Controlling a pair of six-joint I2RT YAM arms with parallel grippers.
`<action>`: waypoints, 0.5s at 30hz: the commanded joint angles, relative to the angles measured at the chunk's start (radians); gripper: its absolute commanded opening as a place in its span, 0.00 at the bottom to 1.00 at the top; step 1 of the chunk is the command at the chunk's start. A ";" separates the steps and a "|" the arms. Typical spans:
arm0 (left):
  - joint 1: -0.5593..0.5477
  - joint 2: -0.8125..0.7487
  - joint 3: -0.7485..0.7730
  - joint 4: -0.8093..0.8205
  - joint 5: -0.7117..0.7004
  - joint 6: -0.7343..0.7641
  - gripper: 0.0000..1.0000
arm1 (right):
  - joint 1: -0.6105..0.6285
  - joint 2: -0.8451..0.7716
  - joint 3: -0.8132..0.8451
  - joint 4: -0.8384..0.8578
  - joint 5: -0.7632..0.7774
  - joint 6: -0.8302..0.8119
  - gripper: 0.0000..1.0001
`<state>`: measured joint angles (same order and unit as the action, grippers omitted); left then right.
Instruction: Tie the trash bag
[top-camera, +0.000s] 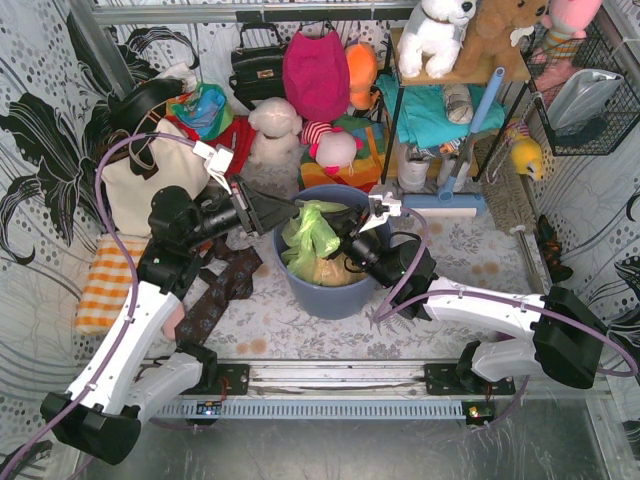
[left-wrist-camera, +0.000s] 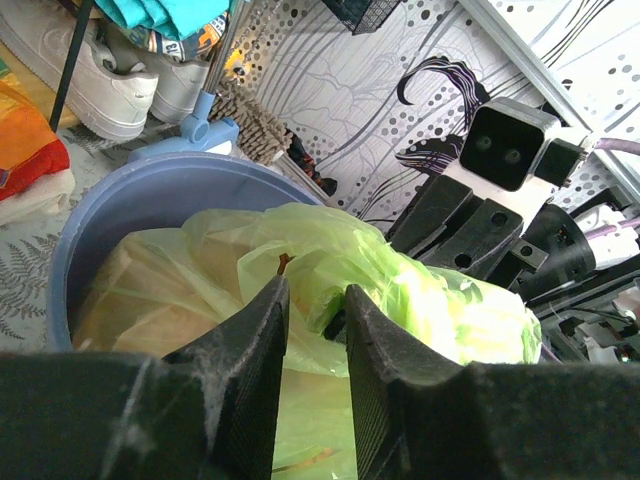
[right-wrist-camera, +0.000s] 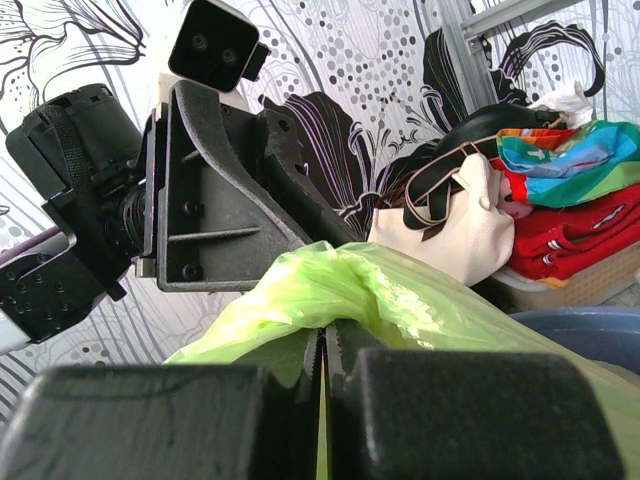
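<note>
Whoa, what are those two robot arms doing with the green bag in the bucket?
They are working on tying the trash bag, which sits in the blue bin. The right pincer is shut on a fold of the bag's top. The left pincer is at the bag's top too, coming from the other side, with its jaws a little apart. No knot shows yet.

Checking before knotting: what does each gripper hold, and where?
Right gripper pinches the trash bag by its upper film. Left gripper straddles a fold; hold unclear.
</note>
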<state>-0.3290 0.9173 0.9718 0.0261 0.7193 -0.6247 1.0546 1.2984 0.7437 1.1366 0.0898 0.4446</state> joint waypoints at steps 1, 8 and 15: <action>0.006 0.003 -0.018 0.084 0.059 -0.020 0.36 | 0.004 -0.010 0.000 0.034 -0.003 0.004 0.00; 0.006 0.011 -0.028 0.101 0.078 -0.026 0.21 | 0.004 -0.013 0.003 0.025 -0.003 0.002 0.00; 0.007 0.002 -0.020 0.073 0.035 -0.002 0.00 | 0.004 -0.019 0.001 0.023 0.000 0.000 0.00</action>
<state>-0.3264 0.9264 0.9573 0.0757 0.7673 -0.6464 1.0546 1.2984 0.7437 1.1191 0.0910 0.4442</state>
